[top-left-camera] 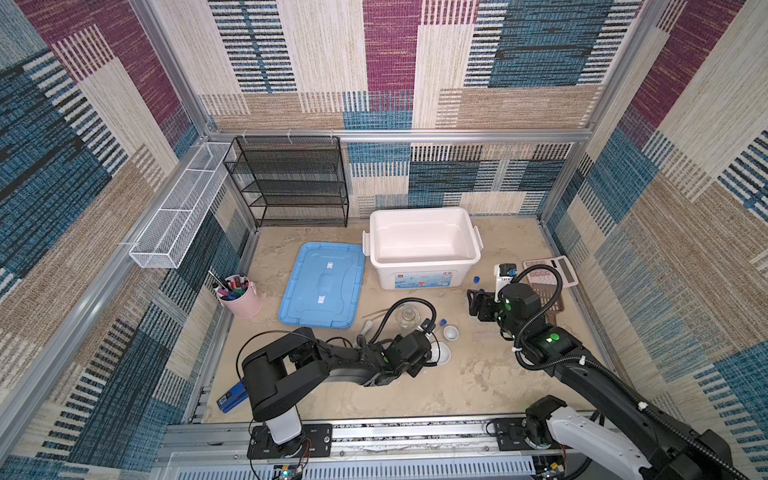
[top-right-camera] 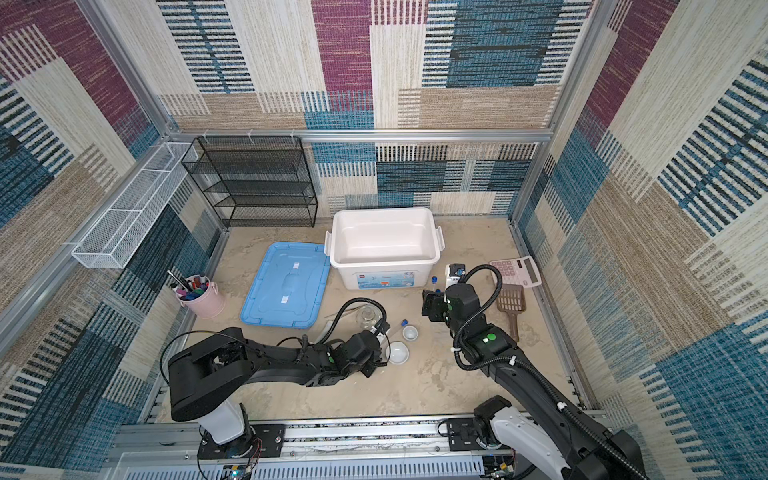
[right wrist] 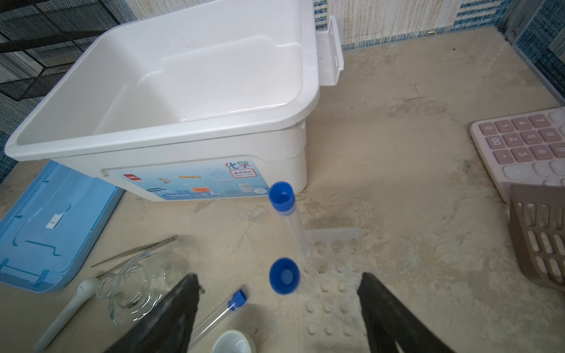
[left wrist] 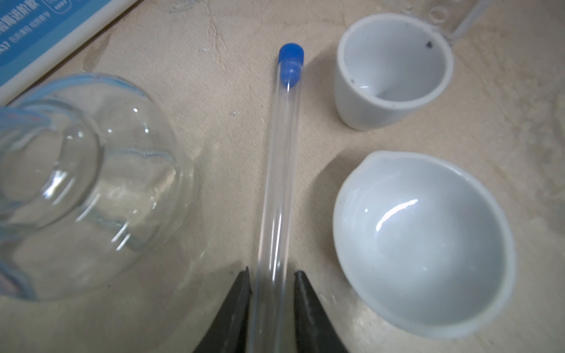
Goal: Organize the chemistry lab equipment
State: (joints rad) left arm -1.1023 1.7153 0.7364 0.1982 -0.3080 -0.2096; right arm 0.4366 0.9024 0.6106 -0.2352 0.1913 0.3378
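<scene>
Looking down the left wrist camera, I have the left gripper [left wrist: 272, 276] low over the table [left wrist: 229, 91], jaws nearly closed, one on each side of the tube [left wrist: 276, 183]. Slim gaps seem to show on both sides, so I cannot tell whether they pinch it. The tube lies flat, its blue cap pointing away from the fingers. It sits between the flask [left wrist: 91, 183] on one side and two white dishes on the other: a deep cup [left wrist: 394, 70] near the cap and a shallow dish [left wrist: 425, 238] near the jaws. None of them touches the tube.

My right gripper [right wrist: 278, 275] hangs above the clear rack [right wrist: 330, 290], jaws spread wide and holding nothing. Two upright tubes [right wrist: 282, 198] stand in the rack, just in front of the bin [right wrist: 183, 91]. The lid [right wrist: 46, 220] lies flat beside the bin. Tweezers [right wrist: 134, 250] and pestle [right wrist: 67, 311] lie by the flask. The calculator [top-left-camera: 557, 270] and scoop [top-left-camera: 548, 301] sit right of that arm in both top views.
</scene>
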